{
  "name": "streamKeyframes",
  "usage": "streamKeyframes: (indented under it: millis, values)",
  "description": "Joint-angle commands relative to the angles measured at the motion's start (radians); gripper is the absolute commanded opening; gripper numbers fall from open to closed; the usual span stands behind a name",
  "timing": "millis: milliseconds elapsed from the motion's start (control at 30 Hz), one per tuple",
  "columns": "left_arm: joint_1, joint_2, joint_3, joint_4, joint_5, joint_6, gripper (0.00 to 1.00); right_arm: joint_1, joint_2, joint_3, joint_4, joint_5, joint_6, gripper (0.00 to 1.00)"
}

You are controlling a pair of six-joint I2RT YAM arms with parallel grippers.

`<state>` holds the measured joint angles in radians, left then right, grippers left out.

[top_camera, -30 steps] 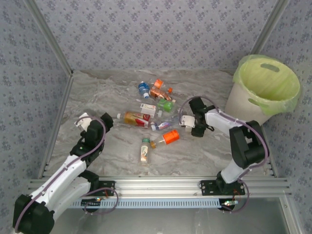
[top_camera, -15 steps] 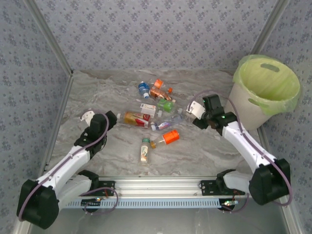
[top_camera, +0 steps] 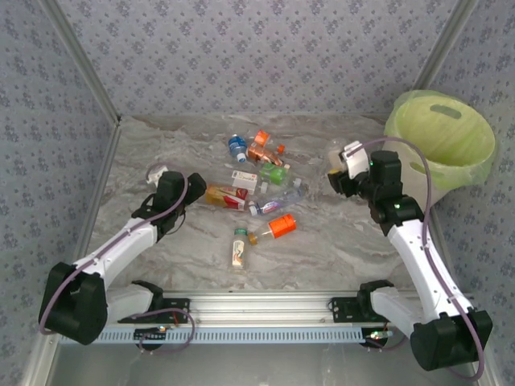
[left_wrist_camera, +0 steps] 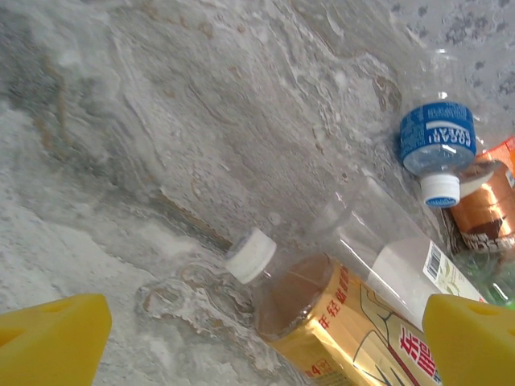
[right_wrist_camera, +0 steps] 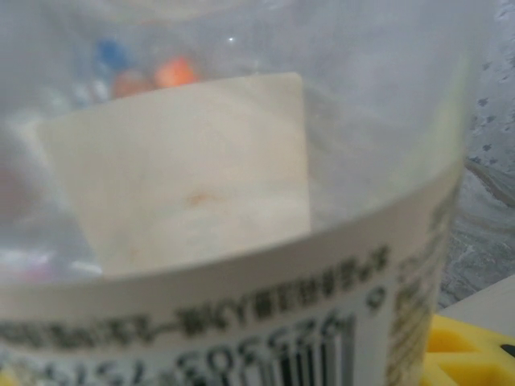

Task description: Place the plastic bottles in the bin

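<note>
Right gripper (top_camera: 341, 166): closed partway round a clear bottle (right_wrist_camera: 241, 201) with a white barcode label, held off the table (top_camera: 153, 137) just beside the bin (top_camera: 393, 175) and not yet over its rim.
Left gripper (left_wrist_camera: 257, 344): jaws wide apart and empty, low over the table. The capped end of an amber bottle (left_wrist_camera: 322, 310) with a yellow and red label lies below and ahead of them.
Loose bottles: a heap mid-table, well apart from the bin. A blue-label bottle (left_wrist_camera: 436, 141) lies just behind the amber one, and an orange bottle (top_camera: 282, 226) and a green-capped bottle (top_camera: 240, 245) lie nearer the arms.
Weight: probably very light. The amber bottle seems to hold some drink, so it may be a little heavier.
Stiffness: the walls look thin and should dent and spring back under a squeeze.
Slip: smooth round plastic is apt to roll or squirt out of the pads.
Where to grip: across the labelled middle of the body, not the tapering neck or the white cap (left_wrist_camera: 251, 254).
Risk: the held bottle could slide free if the jaws ease before it is above the green bag.
</note>
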<state>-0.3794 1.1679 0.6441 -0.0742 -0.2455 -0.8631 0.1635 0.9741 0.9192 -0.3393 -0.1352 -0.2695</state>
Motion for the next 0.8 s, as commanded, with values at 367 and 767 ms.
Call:
streamKeyframes:
  millis: [367, 767]
  values:
    - [0.005, 0.058, 0.08, 0.005, 0.12, -0.027, 0.99, -0.139, 0.042, 0.229, 0.214, 0.163, 0.229, 0.46]
    - [0.005, 0.059, 0.054, 0.024, 0.131, -0.029, 0.99, -0.413, 0.249, 0.464, 0.095, 0.188, 0.497, 0.48]
